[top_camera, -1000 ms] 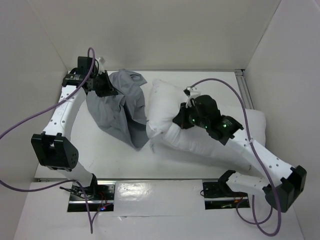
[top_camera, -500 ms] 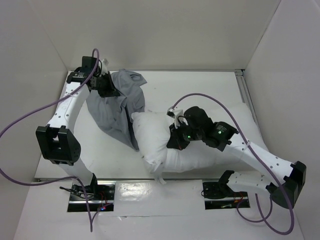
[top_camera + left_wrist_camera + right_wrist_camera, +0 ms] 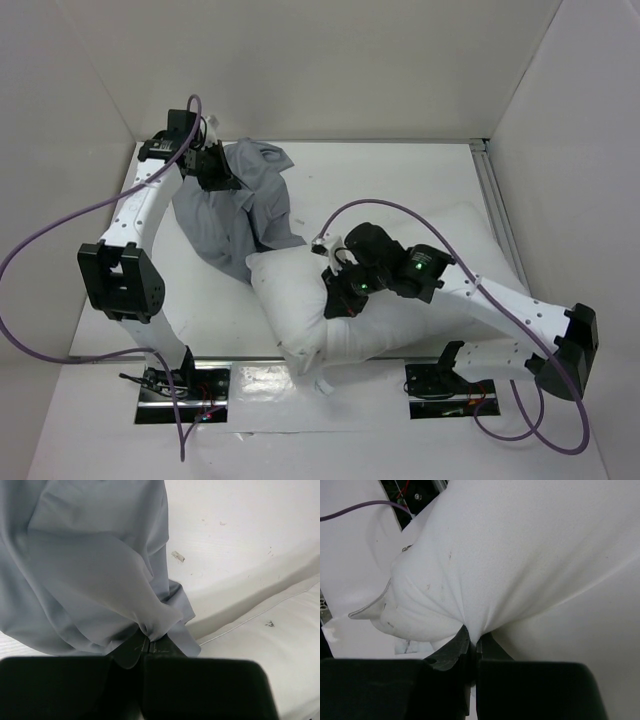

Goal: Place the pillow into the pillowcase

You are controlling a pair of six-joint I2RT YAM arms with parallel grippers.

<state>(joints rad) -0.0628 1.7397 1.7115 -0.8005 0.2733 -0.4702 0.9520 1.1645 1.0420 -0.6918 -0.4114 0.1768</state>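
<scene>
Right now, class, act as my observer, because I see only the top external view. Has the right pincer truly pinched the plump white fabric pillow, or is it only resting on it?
Observer: In the right wrist view, the right pincer is shut on a bunched fold of the plump white fabric pillow, and the cloth is drawn taut into it.
Operator: And the other side?
Observer: In the left wrist view, the left pincer is shut on a gathered edge of the thin grey cloth pillowcase, which drapes in loose folds.
Operator: Any surface detail that I miss from above?
Observer: There are small dark specks on the pillow near the pinched fold.
</scene>
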